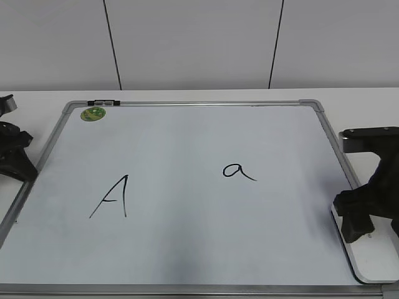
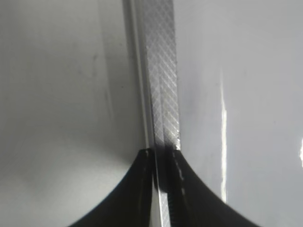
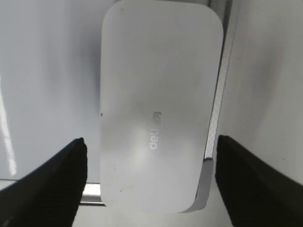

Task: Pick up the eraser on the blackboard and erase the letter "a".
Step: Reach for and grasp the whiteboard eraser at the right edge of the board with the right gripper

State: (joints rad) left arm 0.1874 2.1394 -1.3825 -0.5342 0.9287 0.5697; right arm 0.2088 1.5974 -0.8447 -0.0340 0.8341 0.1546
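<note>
Eraser [image 3: 158, 109] on blackboard [image 1: 187, 249] corner, right tool [image 3: 151, 175] spread astride it, left tool [image 2: 163, 161] pressed together, letter "a" [image 1: 238, 170] intact

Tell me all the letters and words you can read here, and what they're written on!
"A": big black capital on the blackboard.
"a": small black letter "a" on the same board.
"deli": grey lettering on the eraser, blurry.
Green sticker: print too small to read.

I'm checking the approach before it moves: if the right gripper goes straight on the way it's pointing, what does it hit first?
Most likely the eraser: the right gripper is open, its fingers either side of it at the blackboard corner. How far above it cannot be told.
</note>
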